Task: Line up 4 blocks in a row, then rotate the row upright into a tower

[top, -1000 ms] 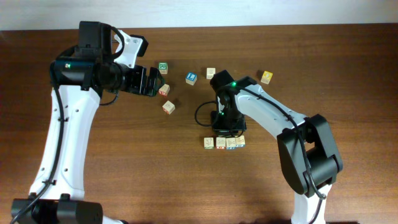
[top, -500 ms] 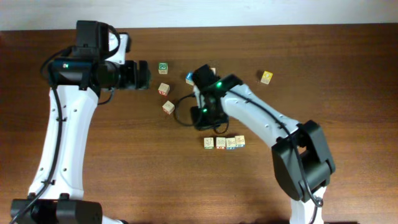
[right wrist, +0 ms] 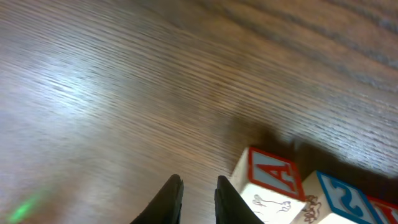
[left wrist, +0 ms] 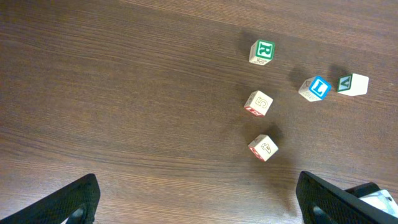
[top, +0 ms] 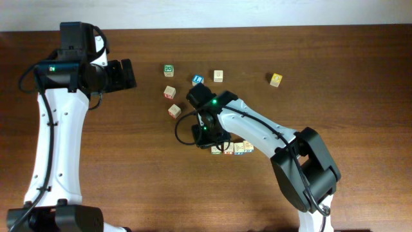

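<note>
The 4 blocks are pale cubes touching in a short line at the table's middle. In the overhead view the right arm covers the line's left end. My right gripper is low over the table just left of that end. In the right wrist view its fingertips are nearly shut with nothing between them. The end block with a red A lies just to their right, and a blue-printed block follows it. My left gripper hangs wide open and empty at the far left, also seen as the left gripper in its own view.
Loose cubes lie behind the line: a green-faced cube, two pale cubes, a blue-faced cube, another pale cube and a yellow-faced cube. The right arm's links cross the table behind the line.
My right gripper has swung from behind the line's middle round to the left and down beside its left end. The left arm has drawn back to the left, away from the loose cubes.
</note>
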Robot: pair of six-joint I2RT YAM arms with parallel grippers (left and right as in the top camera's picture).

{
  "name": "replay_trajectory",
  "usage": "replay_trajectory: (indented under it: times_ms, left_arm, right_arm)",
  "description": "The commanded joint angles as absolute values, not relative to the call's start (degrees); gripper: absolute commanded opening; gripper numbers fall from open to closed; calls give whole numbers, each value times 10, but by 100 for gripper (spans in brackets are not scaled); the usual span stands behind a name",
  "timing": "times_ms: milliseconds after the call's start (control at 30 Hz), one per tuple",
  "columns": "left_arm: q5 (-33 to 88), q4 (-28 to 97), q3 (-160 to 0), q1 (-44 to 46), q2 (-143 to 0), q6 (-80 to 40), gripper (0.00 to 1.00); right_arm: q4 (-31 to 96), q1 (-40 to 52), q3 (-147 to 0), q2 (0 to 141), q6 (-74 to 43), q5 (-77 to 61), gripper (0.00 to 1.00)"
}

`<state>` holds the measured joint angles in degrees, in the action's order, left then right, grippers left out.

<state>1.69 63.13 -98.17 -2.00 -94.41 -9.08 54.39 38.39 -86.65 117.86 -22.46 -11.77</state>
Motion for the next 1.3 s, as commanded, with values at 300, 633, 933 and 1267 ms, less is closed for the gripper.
replay_trajectory:
  times_ms: [300, 633, 933, 1267]
  left_arm:
    - [24, 640, -992, -20, -949, -98, 99]
    - [23, 640, -992, -20, -949, -98, 99]
    - [23, 642, -992, -20, -949, -98, 99]
    - [23, 639, -992, -20, -949, -98, 99]
  right_arm:
    - [550, 382, -848, 1188, -233, -55, 20]
    - [721, 286, -1027, 1153, -198, -73, 21]
    - [794, 271, -887, 1155, -200, -104, 21]
    - [755, 296, -834, 1155, -227, -95, 20]
